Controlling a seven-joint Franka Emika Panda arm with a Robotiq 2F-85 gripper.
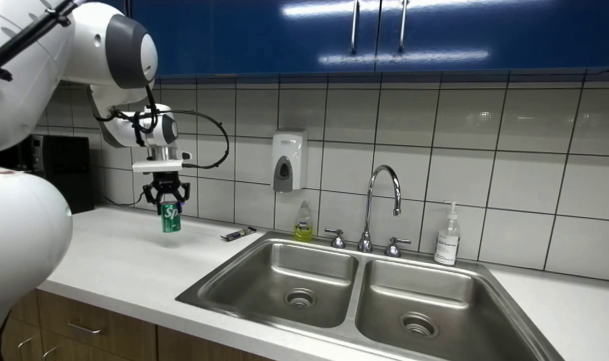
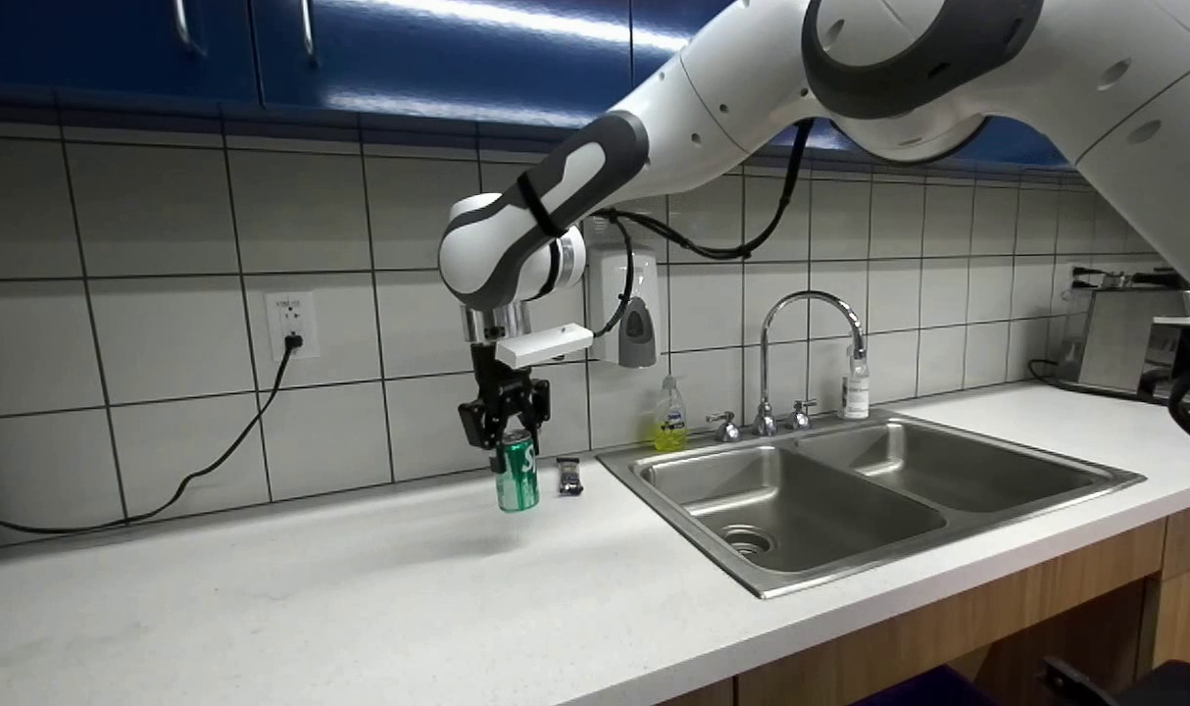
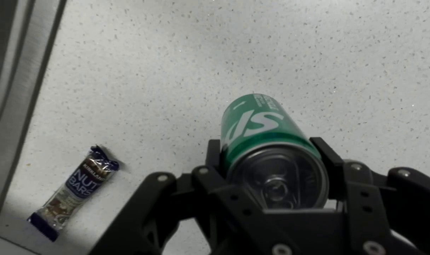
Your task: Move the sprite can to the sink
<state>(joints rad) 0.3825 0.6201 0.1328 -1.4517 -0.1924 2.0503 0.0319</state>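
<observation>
My gripper (image 1: 170,206) is shut on the green sprite can (image 1: 171,221), with a finger on each side of its upper part. The can is upright, a little above the counter, with its shadow below it. The can also shows in an exterior view (image 2: 519,482) and in the wrist view (image 3: 259,124), its silvery top between the fingers. The steel double-basin sink (image 1: 355,301) lies to the right of the can in both exterior views. Its rim (image 3: 32,60) shows at the left edge of the wrist view. The can is over the counter, apart from the sink.
A nut bar (image 3: 73,193) lies on the counter between can and sink. A yellow soap bottle (image 1: 303,224), the curved faucet (image 1: 372,200) and a white pump bottle (image 1: 447,240) stand along the sink's back edge. A soap dispenser (image 1: 289,160) hangs on the tiled wall.
</observation>
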